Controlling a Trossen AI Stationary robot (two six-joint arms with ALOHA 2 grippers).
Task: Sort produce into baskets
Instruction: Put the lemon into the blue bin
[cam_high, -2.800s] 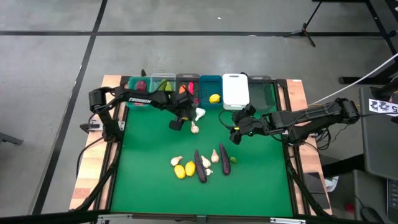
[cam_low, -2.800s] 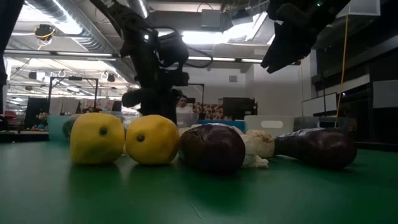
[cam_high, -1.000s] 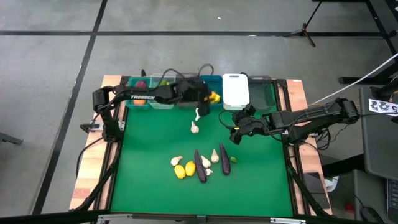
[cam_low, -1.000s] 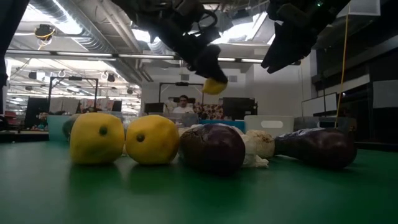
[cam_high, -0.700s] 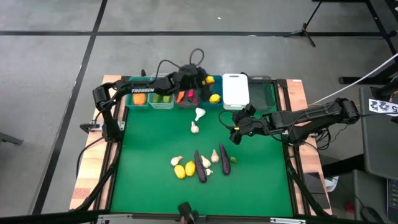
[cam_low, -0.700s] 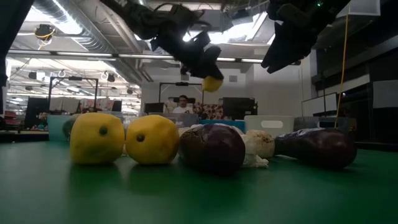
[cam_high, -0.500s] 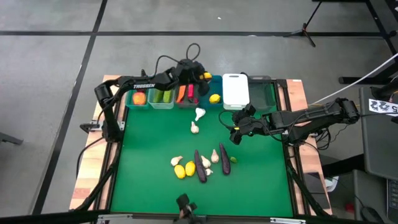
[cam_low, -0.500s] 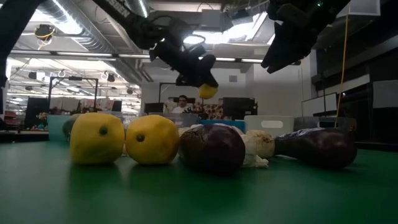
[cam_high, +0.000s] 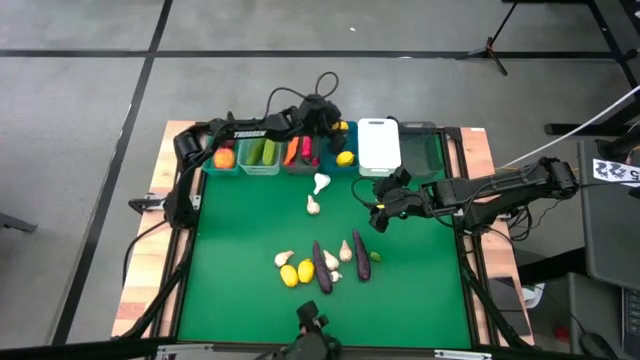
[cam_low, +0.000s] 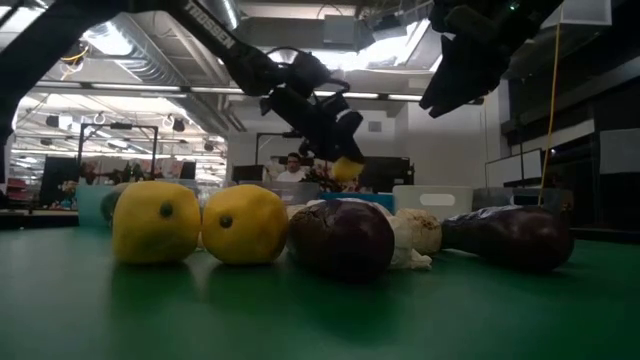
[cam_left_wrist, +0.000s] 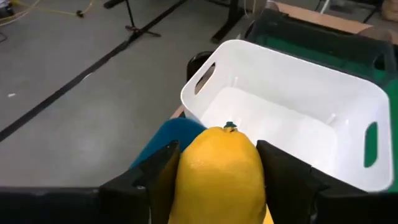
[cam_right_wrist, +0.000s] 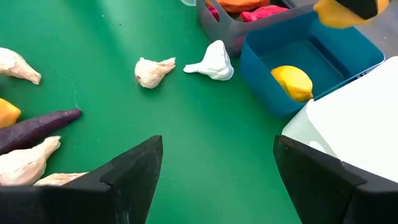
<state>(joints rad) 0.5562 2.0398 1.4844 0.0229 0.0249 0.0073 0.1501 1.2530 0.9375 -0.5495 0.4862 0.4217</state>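
Note:
My left gripper (cam_high: 335, 124) is shut on a yellow lemon (cam_left_wrist: 221, 165) above the far end of the blue bin (cam_high: 340, 150), which holds another lemon (cam_high: 345, 158). The held lemon also shows in the low view (cam_low: 347, 168) and in the right wrist view (cam_right_wrist: 345, 11). My right gripper (cam_high: 380, 215) hangs open and empty above the mat, near the white bin (cam_high: 380, 145). Two lemons (cam_high: 297, 271), two purple eggplants (cam_high: 322, 268) and some garlic (cam_high: 345, 250) lie together on the mat. Two more garlic pieces (cam_high: 317, 194) lie near the bins. My left gripper pinches the lemon between its two fingers (cam_left_wrist: 158, 174), one on each of its long sides (cam_left_wrist: 189, 168). The fingers come from the table's left and slant down. The lemon's tip (cam_left_wrist: 230, 127) points away from the wrist. The lemon is lifted clear above the blue bin's rim (cam_left_wrist: 177, 134).
Six bins stand in a row along the far edge: teal-green (cam_high: 222, 150), clear (cam_high: 262, 152), grey (cam_high: 300, 150), blue, white, dark green (cam_high: 425, 150). The first three hold red, green and orange produce. The green mat (cam_high: 240, 230) lies open to the left of the produce pile.
My left gripper has carried the lemon from over the near part of the bins toward the table's far edge, then a little to the right and down, and stays shut on it. My right gripper has kept still.

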